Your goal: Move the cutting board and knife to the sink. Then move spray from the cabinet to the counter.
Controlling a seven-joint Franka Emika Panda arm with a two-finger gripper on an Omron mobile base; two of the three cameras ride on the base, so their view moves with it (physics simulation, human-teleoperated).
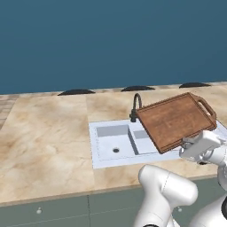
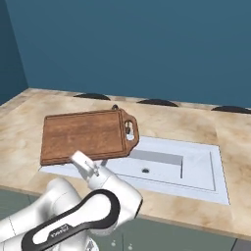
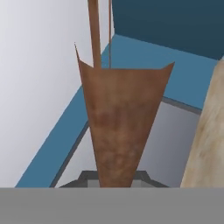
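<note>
The hand [image 1: 191,146] is clamped on the near edge of the board [image 1: 176,120], carrying it tilted above the sink [image 1: 113,144], so the first step looks underway: the board is not set down yet. Knife and spray seem left to do. The board's long axis runs along the surface [image 1: 48,137], loop handle toward the basin's right end

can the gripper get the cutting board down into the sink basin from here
Probably yes. The gripper is shut on the cutting board's near edge, holding it raised over the sink, whose basin looks empty. The faucet stands close behind it.
</note>
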